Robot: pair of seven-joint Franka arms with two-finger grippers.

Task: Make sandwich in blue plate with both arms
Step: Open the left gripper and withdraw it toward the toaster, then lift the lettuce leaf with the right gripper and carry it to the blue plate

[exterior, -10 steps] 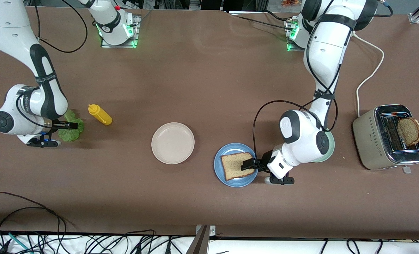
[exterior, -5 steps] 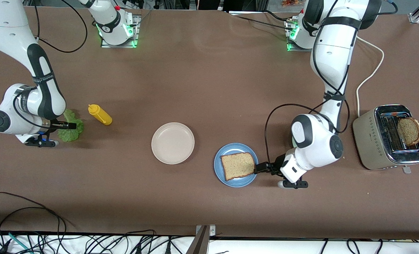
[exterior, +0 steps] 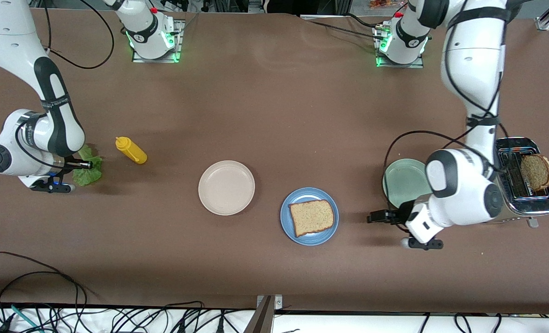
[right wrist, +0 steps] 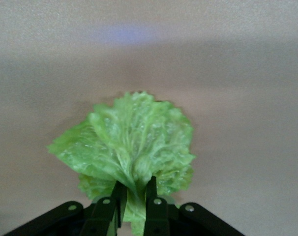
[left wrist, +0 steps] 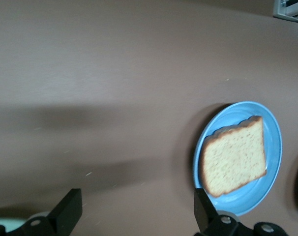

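Three plates sit on the brown table (exterior: 274,92): a blue plate (exterior: 287,221) low in the middle of the frame, a pink plate (exterior: 226,187), a green plate (exterior: 404,182). One bread slice (exterior: 312,217) lies on the blue plate; another (exterior: 536,172) sticks out of the toaster (exterior: 528,203) at the right edge. One yellow bottle (exterior: 131,150) lies at the left. The left claw (exterior: 380,216) has pulled back off the bread and hangs wide open. The right claw (right wrist: 134,199), at the left edge, is closing on the lettuce (right wrist: 129,145).
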